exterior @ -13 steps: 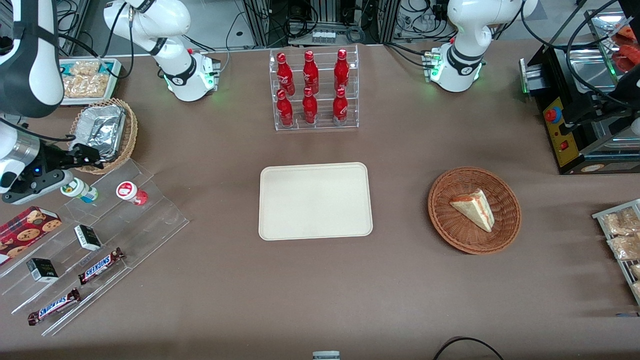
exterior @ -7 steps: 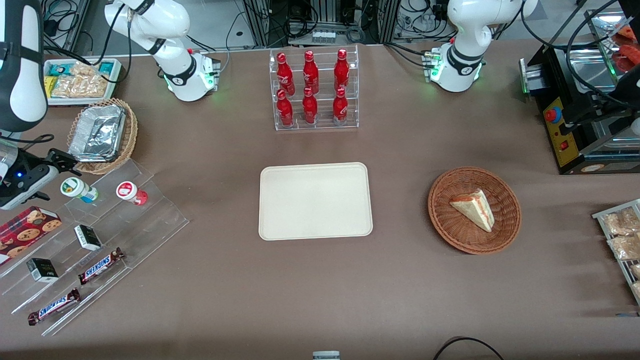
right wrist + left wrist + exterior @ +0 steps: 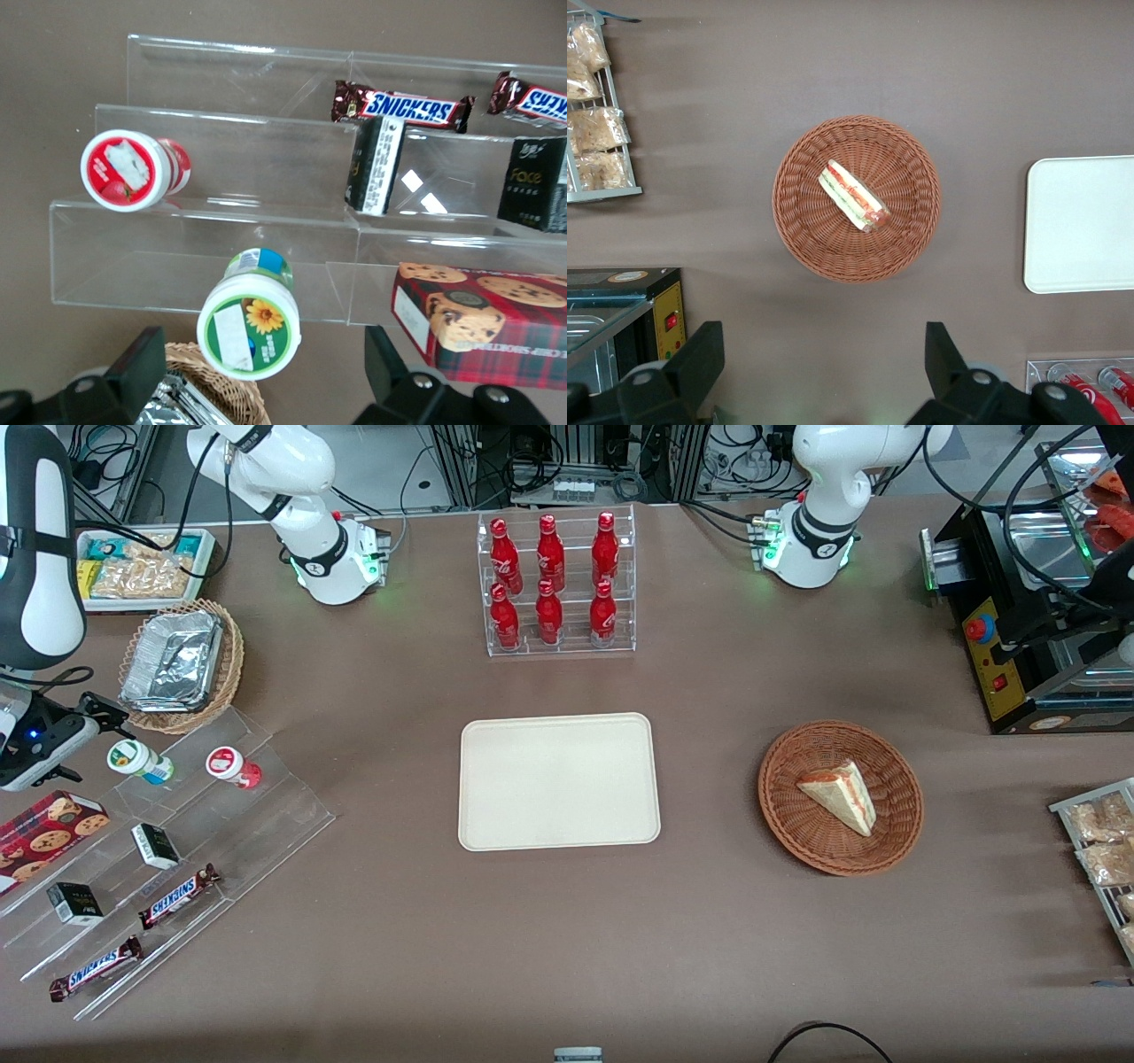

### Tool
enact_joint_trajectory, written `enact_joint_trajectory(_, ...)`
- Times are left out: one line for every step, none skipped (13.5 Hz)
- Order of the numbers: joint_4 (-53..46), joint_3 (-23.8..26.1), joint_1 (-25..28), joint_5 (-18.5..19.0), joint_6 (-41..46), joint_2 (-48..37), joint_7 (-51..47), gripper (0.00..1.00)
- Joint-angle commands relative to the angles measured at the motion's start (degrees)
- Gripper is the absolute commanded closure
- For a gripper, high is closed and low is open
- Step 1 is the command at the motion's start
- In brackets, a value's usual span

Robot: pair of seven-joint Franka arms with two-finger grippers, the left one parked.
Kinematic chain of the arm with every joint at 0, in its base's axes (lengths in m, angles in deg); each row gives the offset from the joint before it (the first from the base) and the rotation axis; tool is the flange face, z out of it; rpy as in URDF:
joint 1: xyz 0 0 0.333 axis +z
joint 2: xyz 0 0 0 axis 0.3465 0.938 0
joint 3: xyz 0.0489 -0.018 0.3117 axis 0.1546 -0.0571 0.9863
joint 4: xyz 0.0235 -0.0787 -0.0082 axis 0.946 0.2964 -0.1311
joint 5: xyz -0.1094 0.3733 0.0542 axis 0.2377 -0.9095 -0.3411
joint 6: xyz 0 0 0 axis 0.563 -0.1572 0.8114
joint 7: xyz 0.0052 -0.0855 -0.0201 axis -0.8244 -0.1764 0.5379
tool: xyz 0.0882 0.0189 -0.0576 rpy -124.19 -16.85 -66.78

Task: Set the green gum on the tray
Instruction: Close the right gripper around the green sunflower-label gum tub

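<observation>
The green gum [image 3: 137, 760] is a white canister with a green lid. It lies tilted on the top step of a clear acrylic stand [image 3: 266, 815], beside the red-labelled canister [image 3: 232, 765]. My right gripper [image 3: 104, 717] hovers just above the green gum, a little farther from the front camera, and holds nothing. In the right wrist view the gripper [image 3: 261, 347] is open, and the green gum [image 3: 249, 326] shows between its two black fingers [image 3: 135, 367]. The beige tray [image 3: 558, 779] lies flat at the table's middle, with nothing on it.
A wicker basket with a foil container [image 3: 177, 662] stands close by the gripper. The stand also holds Snickers bars [image 3: 177, 895], black boxes [image 3: 155, 845] and a cookie box [image 3: 49, 828]. A rack of red bottles [image 3: 554, 584], a sandwich basket [image 3: 840, 797] and a white snack bin [image 3: 142, 567] are around.
My gripper has drawn back from over the foil basket toward the working arm's end of the table. The green gum has not moved.
</observation>
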Motion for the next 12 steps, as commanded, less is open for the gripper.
enact_joint_trajectory(2.2,0.3,-0.8,0.4,-2.1,-0.6,0.9,0.00)
enact_joint_trajectory(2.4,0.3,-0.8,0.2,-2.2,-0.7,0.9,0.00)
enact_joint_trajectory(3.2,0.3,-0.8,0.0,-2.4,-0.8,0.9,0.00)
enact_joint_trajectory(3.6,0.3,-0.9,-0.1,-3.0,-0.9,0.9,0.00)
enact_joint_trajectory(4.2,0.3,-0.9,-0.1,-3.6,-0.9,0.9,0.00)
enact_joint_trajectory(4.6,0.3,-1.1,-0.1,-4.4,-0.8,0.9,0.00)
enact_joint_trajectory(5.0,0.3,-1.3,-0.1,-5.1,-0.7,0.9,0.00)
enact_joint_trajectory(5.2,0.4,-1.3,-0.1,-5.6,-0.6,0.9,0.00)
enact_joint_trajectory(5.4,0.3,-1.3,-0.1,-6.0,-0.6,0.9,0.00)
enact_joint_trajectory(5.5,0.3,-1.3,-0.1,-6.4,-0.5,0.9,0.00)
enact_joint_trajectory(5.6,0.3,-1.3,-0.1,-6.8,0.0,0.9,0.00)
enact_joint_trajectory(5.7,0.3,-1.4,-0.1,-7.3,0.3,0.9,0.00)
